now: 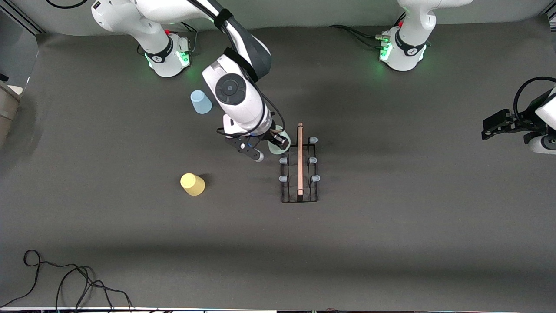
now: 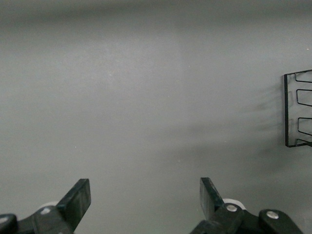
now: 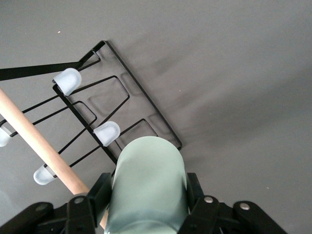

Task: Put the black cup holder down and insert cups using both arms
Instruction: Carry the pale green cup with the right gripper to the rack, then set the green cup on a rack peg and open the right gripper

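Note:
The black cup holder stands mid-table, its wooden rod handle on top and pale pegs along both sides. My right gripper is shut on the pale green cup, holding it at the holder's end farthest from the front camera. In the right wrist view the green cup sits between the fingers, just beside a peg and the rod. The light blue cup and yellow cup stand upside down toward the right arm's end. My left gripper waits open at the left arm's end.
Loose black cables lie near the table's front edge toward the right arm's end. A beige box sits off the mat's edge there. The left wrist view catches one end of the holder's wire frame.

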Tool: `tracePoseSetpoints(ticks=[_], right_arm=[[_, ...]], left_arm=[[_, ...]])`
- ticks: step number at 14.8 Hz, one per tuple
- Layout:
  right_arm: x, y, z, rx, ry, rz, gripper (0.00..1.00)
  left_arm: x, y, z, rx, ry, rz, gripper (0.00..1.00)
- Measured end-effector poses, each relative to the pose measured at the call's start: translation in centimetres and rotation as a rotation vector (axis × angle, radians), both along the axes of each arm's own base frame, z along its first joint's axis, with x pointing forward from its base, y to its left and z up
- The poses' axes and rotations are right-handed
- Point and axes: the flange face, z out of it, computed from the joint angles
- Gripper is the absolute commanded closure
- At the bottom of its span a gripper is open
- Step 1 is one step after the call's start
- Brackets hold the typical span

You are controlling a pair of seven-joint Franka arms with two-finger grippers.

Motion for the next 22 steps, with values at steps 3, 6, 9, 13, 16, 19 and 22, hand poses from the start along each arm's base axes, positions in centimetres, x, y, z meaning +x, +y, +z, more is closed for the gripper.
tracePoseSetpoints(ticks=[3,6,9,13,16,19,22], right_arm=[[-0.1,0.4,-1.2,-0.008,0.004,0.002,0.33],[-0.6,0.9,-2.1,-0.017,0.013,0.006,0.11],[-0.5,1.0,-2.5,-0.018,0.010,0.000,0.00],[-0.3,1.0,-2.2,-0.013,0.002,-0.003,0.00],[0.6,0.7,-1.2,-0.004,-0.016,-0.014,0.00],[1.9,-1.4,0.9,-0.023,-0.008,0.019,0.00],[4.0,-6.7,4.0,-0.067,0.017,0.129,0.00]], left_arm=[[0.0,0.0,0.0,0.000,0.002,0.000,0.00],[0.0,0.0,0.0,0.000,0.002,0.000,0.00],[0.0,0.0,0.0,0.000,0.001,0.001,0.00],[0.1,0.1,-0.2,0.001,0.003,0.003,0.00],[0.1,0.0,-0.2,0.000,0.002,0.000,0.00],[0.1,-0.3,-0.2,0.000,0.003,-0.006,0.00],[0.3,-0.3,-0.2,0.000,-0.007,-0.007,0.00]])
